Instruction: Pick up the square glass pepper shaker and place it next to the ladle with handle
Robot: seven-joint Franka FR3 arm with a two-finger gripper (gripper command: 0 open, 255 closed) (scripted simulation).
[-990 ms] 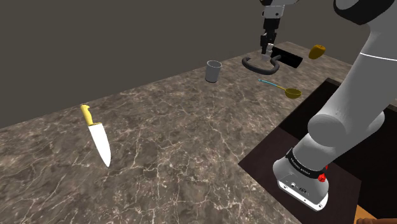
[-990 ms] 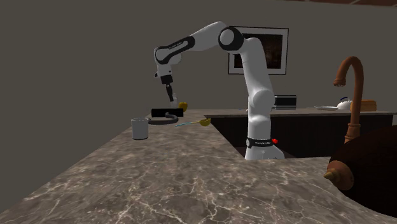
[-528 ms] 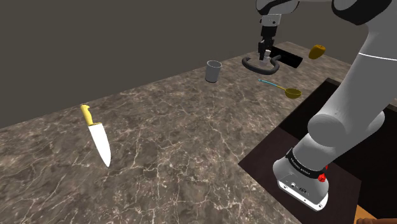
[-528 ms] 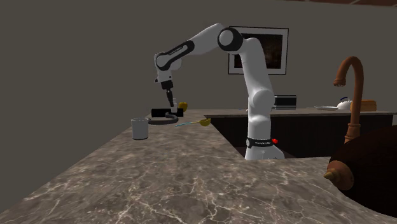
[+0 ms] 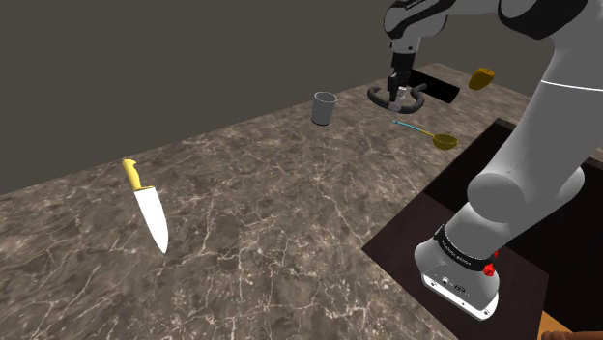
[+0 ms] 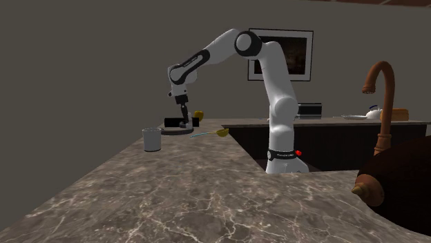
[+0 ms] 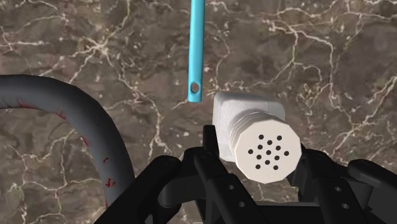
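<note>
shoulder view: the gripper (image 5: 399, 94) hung low over the far end of the stone counter (image 5: 271, 222), just above a grey ring (image 5: 379, 97) and near the blue-handled ladle (image 5: 428, 134), whose yellow bowl lay toward the stand; a grey cup (image 5: 325, 108) and a knife (image 5: 150, 208) sat well apart from it. second exterior view: the arm reached down steeply, so the gripper stood close above the counter beside the ring, with the ladle just to that view's right. wrist view: the fingers (image 7: 205, 153) were closed narrowly on the pepper shaker (image 7: 254, 137), a white square-bodied thing with a round holed cap, clasped between them. its long axis ran along the gripper, cap toward the camera and base toward the counter, leaning a little. the base sat just beside the holed end of the ladle's handle. judging by this, the pick was done and the carry nearly so; what was left was setting it down and letting go. whether the base touched the counter could not be told.
</note>
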